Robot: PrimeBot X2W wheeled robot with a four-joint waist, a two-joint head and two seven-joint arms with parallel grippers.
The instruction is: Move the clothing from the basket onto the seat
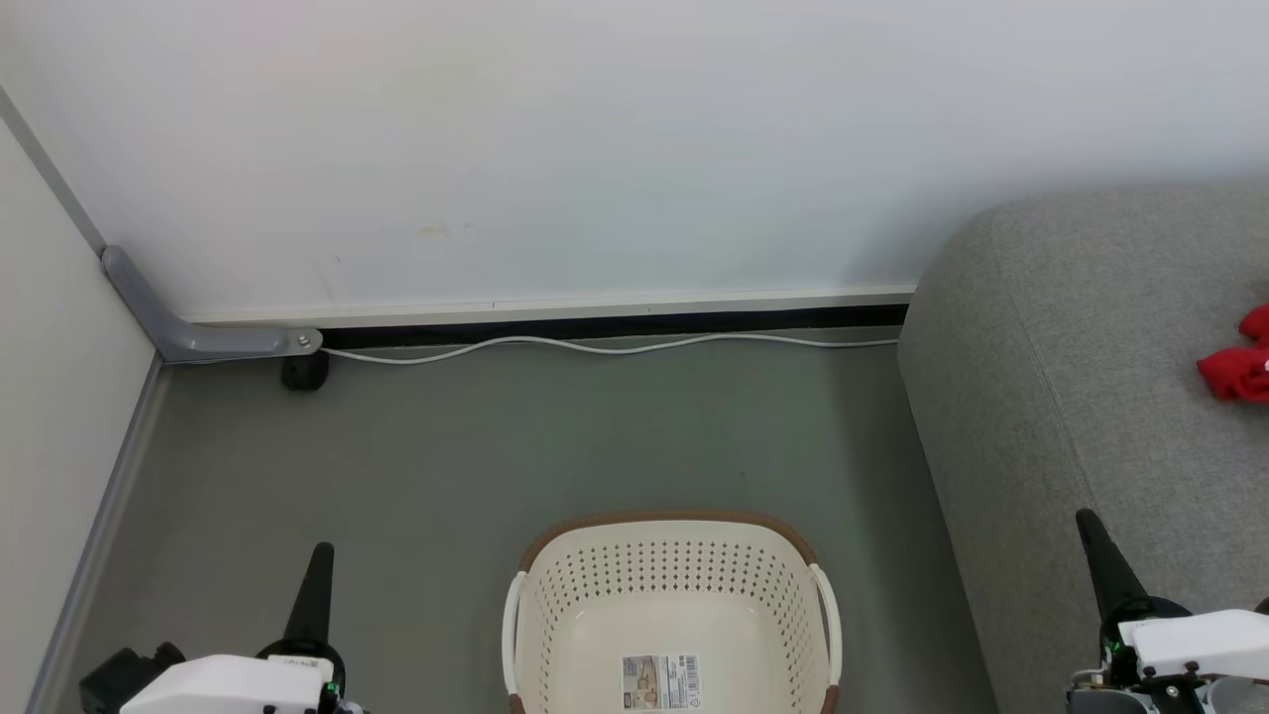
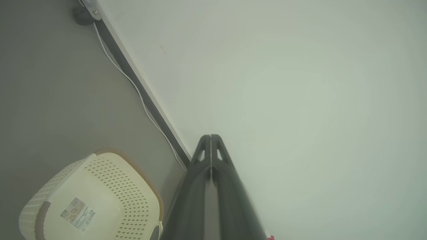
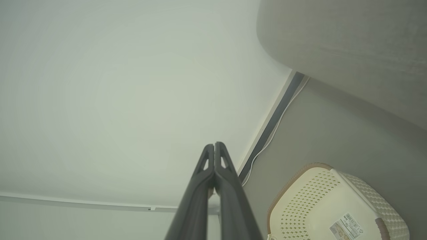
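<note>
The cream basket [image 1: 672,555] with a brown rim stands on the floor at the bottom middle of the head view, holding nothing but a label on its bottom. It also appears as the basket [image 2: 100,186] and the basket [image 3: 320,193] in the wrist views. Red clothing [image 1: 1239,362] lies on the grey seat [image 1: 1091,377] at the right edge, partly cut off. My left gripper [image 1: 319,555] is shut and empty, left of the basket. My right gripper [image 1: 1089,524] is shut and empty, over the seat's front. The left gripper [image 2: 210,136] and right gripper [image 3: 214,145] point toward the wall.
A white wall with a baseboard runs across the back, with a white cable [image 1: 595,345] along it. A grey bracket [image 1: 198,332] and a black foot [image 1: 304,372] sit in the left corner. Grey floor [image 1: 496,466] surrounds the basket.
</note>
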